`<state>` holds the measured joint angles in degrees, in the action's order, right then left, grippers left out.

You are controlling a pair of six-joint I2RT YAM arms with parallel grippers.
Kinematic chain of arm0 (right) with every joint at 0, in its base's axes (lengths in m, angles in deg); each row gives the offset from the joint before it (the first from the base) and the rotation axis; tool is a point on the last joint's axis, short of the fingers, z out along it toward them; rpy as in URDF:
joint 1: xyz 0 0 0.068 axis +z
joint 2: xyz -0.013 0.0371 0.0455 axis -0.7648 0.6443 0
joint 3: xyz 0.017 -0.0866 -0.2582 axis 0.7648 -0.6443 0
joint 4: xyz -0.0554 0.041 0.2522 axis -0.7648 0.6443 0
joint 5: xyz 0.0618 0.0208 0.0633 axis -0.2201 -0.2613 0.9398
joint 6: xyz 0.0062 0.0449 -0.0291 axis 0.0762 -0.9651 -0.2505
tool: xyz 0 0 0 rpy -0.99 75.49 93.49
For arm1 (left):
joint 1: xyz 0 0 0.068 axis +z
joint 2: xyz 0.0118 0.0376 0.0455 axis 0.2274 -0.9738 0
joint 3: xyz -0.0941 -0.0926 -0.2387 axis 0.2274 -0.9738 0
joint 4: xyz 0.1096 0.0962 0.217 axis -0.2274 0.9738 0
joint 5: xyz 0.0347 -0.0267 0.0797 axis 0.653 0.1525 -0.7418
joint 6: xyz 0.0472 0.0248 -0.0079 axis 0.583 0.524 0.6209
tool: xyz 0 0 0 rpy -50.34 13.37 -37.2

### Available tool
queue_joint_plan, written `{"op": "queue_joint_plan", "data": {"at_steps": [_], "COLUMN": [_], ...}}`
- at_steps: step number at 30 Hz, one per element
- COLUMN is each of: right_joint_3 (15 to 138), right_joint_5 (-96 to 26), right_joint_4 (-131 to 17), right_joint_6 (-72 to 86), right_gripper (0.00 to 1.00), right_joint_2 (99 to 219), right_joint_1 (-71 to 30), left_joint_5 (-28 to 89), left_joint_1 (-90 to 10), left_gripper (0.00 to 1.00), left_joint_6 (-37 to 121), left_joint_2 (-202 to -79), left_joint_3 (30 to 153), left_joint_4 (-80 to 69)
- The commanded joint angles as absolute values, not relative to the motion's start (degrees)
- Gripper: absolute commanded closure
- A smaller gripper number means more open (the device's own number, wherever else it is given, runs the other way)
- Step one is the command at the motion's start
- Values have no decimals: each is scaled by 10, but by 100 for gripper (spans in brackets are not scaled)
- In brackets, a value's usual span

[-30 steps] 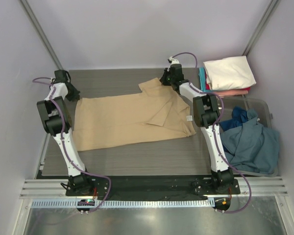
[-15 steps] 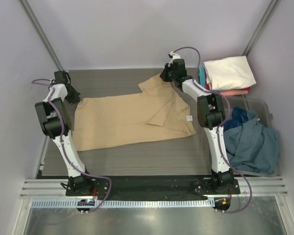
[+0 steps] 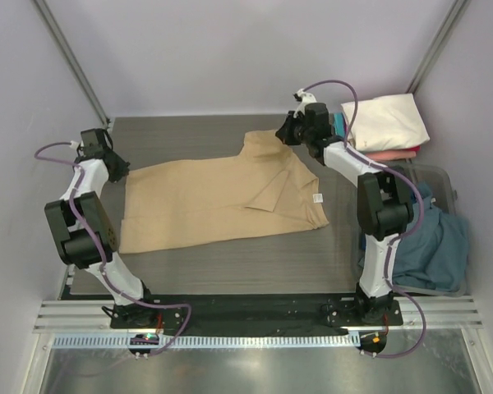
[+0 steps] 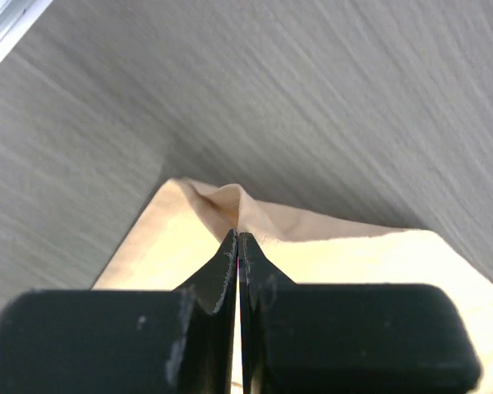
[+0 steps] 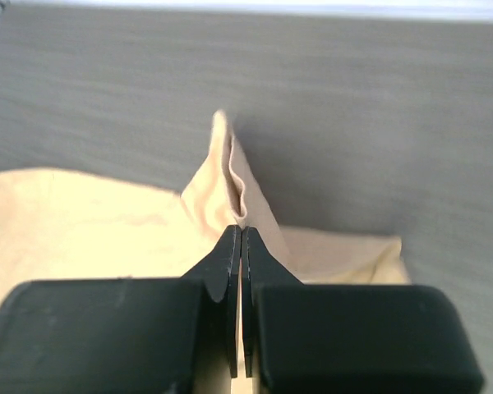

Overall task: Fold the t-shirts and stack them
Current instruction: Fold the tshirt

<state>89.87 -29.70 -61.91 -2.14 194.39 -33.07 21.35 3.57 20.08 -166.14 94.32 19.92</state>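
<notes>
1. Top external view: tan short-sleeved cloth t-shirt (image 3: 218,197) spread mostly flat on the grey wood-grain desk (image 3: 230,263), long side running left to right, one sleeve folded in over the body, small white tag (image 3: 318,198) near the right edge.
2. Left hand (image 3: 117,169) at the far-left corner of the tan shirt, pressed tightly closed with a pinch of cloth caught between its tips.
3. Left wrist view: black fingers (image 4: 218,275) meeting with no gap, tan cloth puckered into a small peak right at the tips, bare desk beyond.
4. Right hand (image 3: 286,135) at the far-right corner of the same shirt, likewise clamped onto the fabric, that corner drawn up off the desk.
5. Right wrist view: black fingers (image 5: 267,271) closed together, a narrow upright ridge of tan cloth rising from between them.
6. Far right corner of the desk, just beyond the right hand: stack of folded shirts, cream-white shirt (image 3: 386,121) on top, pink shirt (image 3: 392,153) beneath, teal shirt (image 3: 338,125) showing at the stack's left side.
7. Right of the desk: clear plastic bin (image 3: 444,176) holding a crumpled slate-blue shirt (image 3: 427,246); navy shirt (image 3: 430,197) behind it, partly hidden by the right arm.
</notes>
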Motion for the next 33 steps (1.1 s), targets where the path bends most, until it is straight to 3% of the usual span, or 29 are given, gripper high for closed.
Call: {"op": "queue_joint_plan", "data": {"at_steps": [1,15,33], "right_joint_3": [836,569,431], "right_joint_5": [-284,-335,-463], "right_joint_4": [-654,-639,-610], "right_joint_6": [-11,18,-22], "right_gripper": [99,99,99], "right_joint_2": [1843,1562,1426], "right_joint_1": [-329,-328,-328], "left_joint_5": [213,195,133], "left_joint_1": [41,50,66], "left_gripper": [100,100,100], "left_joint_6": [196,222,242], "left_joint_2": [-1624,-1550,-1467], "left_joint_3": [919,853,787], "left_joint_4": [158,171,198]}}
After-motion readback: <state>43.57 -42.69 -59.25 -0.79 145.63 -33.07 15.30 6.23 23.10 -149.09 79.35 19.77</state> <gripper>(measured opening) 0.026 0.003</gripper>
